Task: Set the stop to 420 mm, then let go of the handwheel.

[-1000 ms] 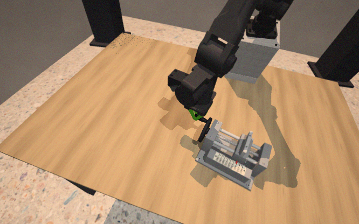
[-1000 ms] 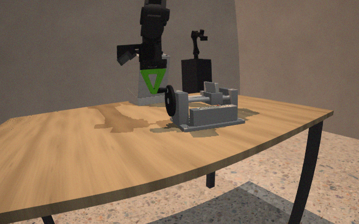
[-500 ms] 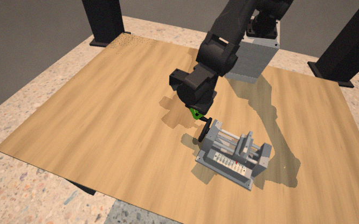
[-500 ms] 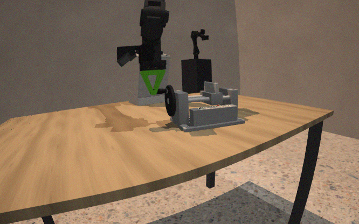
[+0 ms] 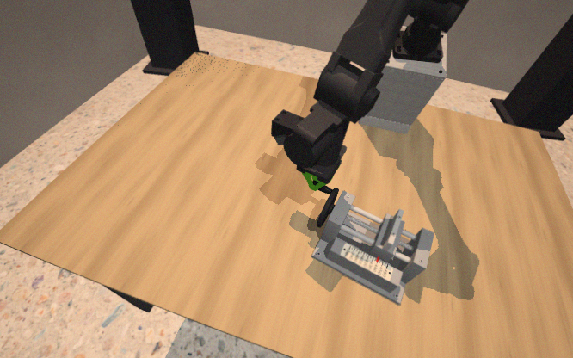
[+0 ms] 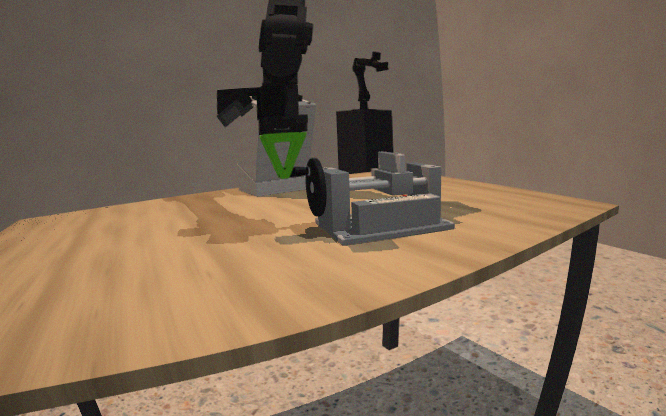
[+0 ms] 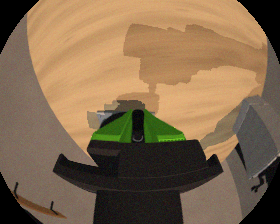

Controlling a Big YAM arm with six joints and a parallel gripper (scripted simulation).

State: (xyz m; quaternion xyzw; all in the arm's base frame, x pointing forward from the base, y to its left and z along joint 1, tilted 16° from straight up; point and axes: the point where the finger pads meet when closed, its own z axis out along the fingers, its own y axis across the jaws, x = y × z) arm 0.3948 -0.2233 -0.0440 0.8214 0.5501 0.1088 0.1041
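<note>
My gripper (image 5: 317,184) (image 6: 284,173) (image 7: 138,113), with green fingers, is shut on the black crank handle (image 5: 325,190) (image 6: 299,171) of the handwheel. The black handwheel (image 5: 327,207) (image 6: 315,187) stands upright at the left end of the grey stop fixture (image 5: 335,218) (image 6: 337,198). The handle is near the wheel's top, on the robot's side. The grey stop (image 5: 389,231) (image 6: 400,181) sits on the rods, right of their middle. A red pointer (image 5: 377,259) (image 6: 404,195) marks the white scale, right of its middle. The scale's numbers are too small to read. In the wrist view the fingers hide most of the fixture.
The wooden table (image 5: 146,200) (image 6: 170,310) carries the fixture. The arm's grey pedestal (image 5: 400,95) (image 6: 268,186) (image 7: 258,135) stands behind the fixture. The fixture's right end block (image 5: 420,250) (image 6: 433,180) bounds the rods. A second small arm on a dark box (image 6: 364,139) stands in the background.
</note>
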